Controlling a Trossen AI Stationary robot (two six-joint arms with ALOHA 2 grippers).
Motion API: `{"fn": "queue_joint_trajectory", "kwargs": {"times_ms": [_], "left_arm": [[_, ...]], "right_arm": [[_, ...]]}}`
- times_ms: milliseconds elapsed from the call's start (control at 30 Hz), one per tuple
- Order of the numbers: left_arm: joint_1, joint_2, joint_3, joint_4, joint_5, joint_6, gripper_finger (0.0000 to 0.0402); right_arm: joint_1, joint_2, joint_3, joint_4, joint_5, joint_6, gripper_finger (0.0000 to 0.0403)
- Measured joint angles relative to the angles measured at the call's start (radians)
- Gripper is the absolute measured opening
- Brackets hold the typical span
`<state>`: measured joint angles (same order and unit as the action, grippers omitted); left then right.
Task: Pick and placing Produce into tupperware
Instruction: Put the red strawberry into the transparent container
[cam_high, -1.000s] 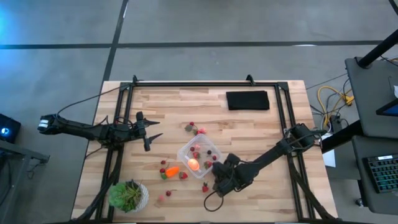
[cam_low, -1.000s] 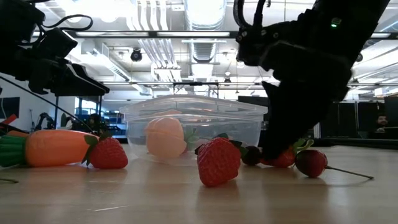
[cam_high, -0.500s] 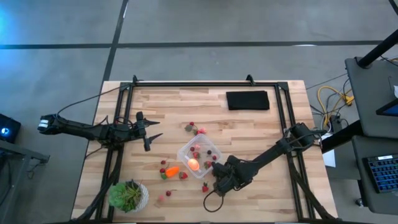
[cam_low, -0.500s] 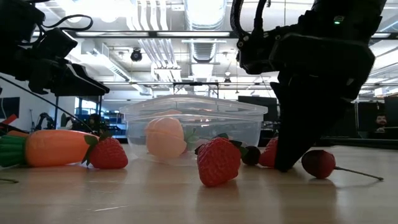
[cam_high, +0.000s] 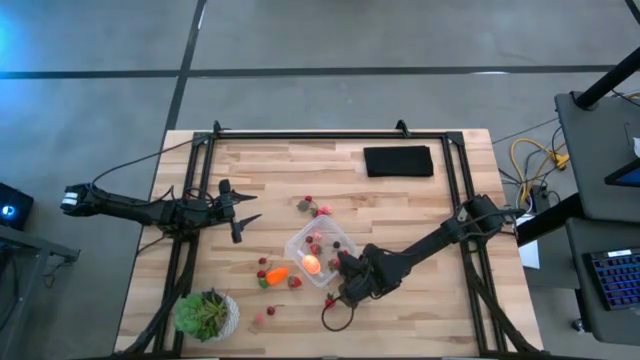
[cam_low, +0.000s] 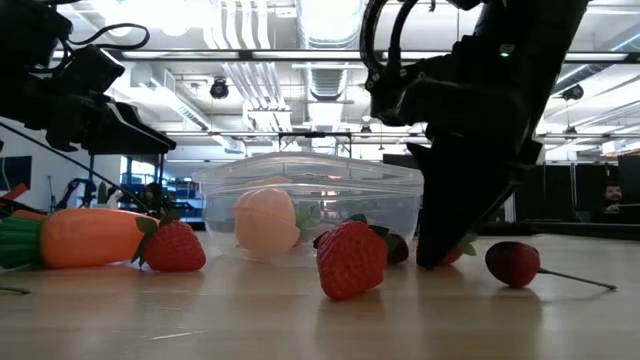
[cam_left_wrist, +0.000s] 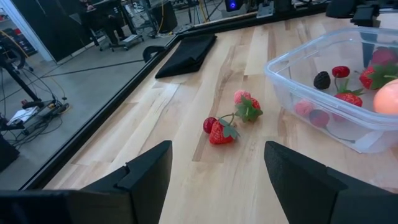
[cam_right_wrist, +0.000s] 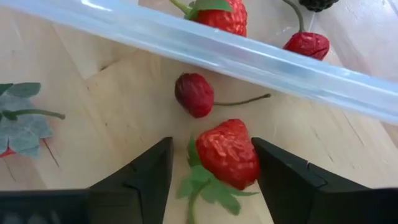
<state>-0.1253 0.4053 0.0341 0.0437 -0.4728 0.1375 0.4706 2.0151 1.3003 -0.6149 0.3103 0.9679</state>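
The clear tupperware (cam_high: 320, 248) stands mid-table and holds a round pink-orange fruit (cam_high: 311, 264) and some red berries. My right gripper (cam_right_wrist: 211, 144) points steeply down just beside the tupperware's near right wall (cam_right_wrist: 249, 56), open, with a red strawberry (cam_right_wrist: 227, 155) lying on the table between its fingers. A cherry (cam_right_wrist: 194, 94) lies between that strawberry and the wall. An orange carrot (cam_low: 90, 237) and more strawberries (cam_low: 350, 260) lie on the near side. My left gripper (cam_high: 245, 210) waits open at the left, above the table. My right gripper has one finger (cam_right_wrist: 280, 180) standing right against the strawberry's side (cam_right_wrist: 254, 163). I cannot tell whether it touches. The other finger (cam_right_wrist: 146, 180) stands apart from the berry's leaves. The strawberry lies on the table.
A black pad (cam_high: 398, 161) lies at the far right and a potted green plant (cam_high: 207, 313) at the near left corner. A few berries (cam_left_wrist: 219, 132) lie on the table beyond the tupperware's far side. A stemmed cherry (cam_low: 512, 262) lies right of my right gripper.
My right gripper has swung a little toward the tupperware and the table's left, staying low over the table. The stemmed cherry that it stood beside now lies clear to its right. My left arm has kept still.
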Motion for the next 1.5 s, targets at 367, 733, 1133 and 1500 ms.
{"fn": "queue_joint_trajectory", "kwargs": {"times_ms": [367, 733, 1133, 1500], "left_arm": [[0.000, 0.000, 0.000, 0.000, 0.000, 0.000, 0.0242], [0.000, 0.000, 0.000, 0.000, 0.000, 0.000, 0.0242], [0.000, 0.000, 0.000, 0.000, 0.000, 0.000, 0.0242], [0.000, 0.003, 0.000, 0.001, 0.000, 0.000, 0.0242]], "right_arm": [[0.000, 0.000, 0.000, 0.001, -0.002, 0.000, 0.0141], [0.004, -0.009, 0.040, -0.018, 0.013, 0.034, 0.0151], [0.082, -0.093, 0.167, -0.204, 0.078, 0.000, 0.0148], [-0.028, -0.143, 0.217, -0.173, 0.214, -0.126, 0.0147]]}}
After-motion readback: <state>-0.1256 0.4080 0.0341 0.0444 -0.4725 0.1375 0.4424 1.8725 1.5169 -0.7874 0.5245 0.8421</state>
